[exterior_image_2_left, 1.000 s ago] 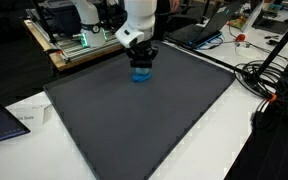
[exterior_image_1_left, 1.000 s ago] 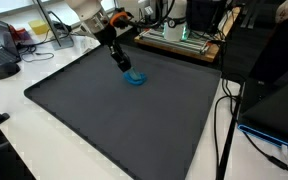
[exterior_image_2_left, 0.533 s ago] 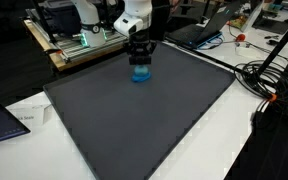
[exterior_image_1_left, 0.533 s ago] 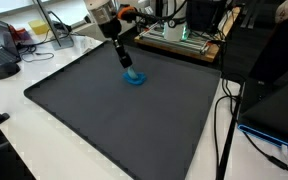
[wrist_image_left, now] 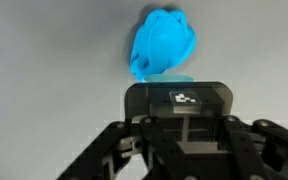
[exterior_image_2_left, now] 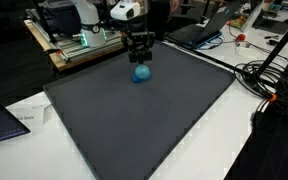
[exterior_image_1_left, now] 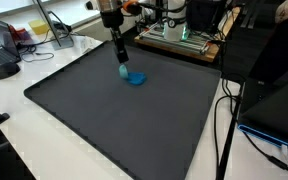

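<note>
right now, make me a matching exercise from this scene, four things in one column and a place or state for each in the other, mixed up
Things:
1. gripper
2. blue cloth
3. dark mat
4. black cables

Places or states:
a. lying on the white table beside the mat
b. half open, pointing down over the mat's far part
c. crumpled, on the mat below the gripper
d. flat, covering most of the table

Pairs: 1-b, 2-c, 3-d, 4-a
</note>
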Action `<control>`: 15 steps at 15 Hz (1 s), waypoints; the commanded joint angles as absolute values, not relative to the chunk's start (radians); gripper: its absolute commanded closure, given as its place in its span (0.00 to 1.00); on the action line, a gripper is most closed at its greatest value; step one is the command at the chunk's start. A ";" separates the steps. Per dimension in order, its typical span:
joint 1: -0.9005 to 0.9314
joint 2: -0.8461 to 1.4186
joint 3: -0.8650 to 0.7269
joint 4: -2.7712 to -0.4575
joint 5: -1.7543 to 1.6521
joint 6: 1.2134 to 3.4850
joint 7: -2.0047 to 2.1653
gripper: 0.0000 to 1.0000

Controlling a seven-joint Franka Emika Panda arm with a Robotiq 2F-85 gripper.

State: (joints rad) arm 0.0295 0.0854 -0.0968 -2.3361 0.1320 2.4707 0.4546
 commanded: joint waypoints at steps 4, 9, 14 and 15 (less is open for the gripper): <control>0.017 -0.012 -0.063 -2.457 0.098 2.639 0.424 0.79; 0.029 -0.008 -0.037 -2.509 -0.041 2.750 0.502 0.79; 0.040 -0.008 -0.028 -2.535 -0.381 2.804 0.732 0.79; 0.042 -0.008 -0.025 -2.534 -0.448 2.801 0.782 0.79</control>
State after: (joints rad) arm 0.0326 0.0246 -0.0282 -2.5076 -0.2764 2.7862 0.6435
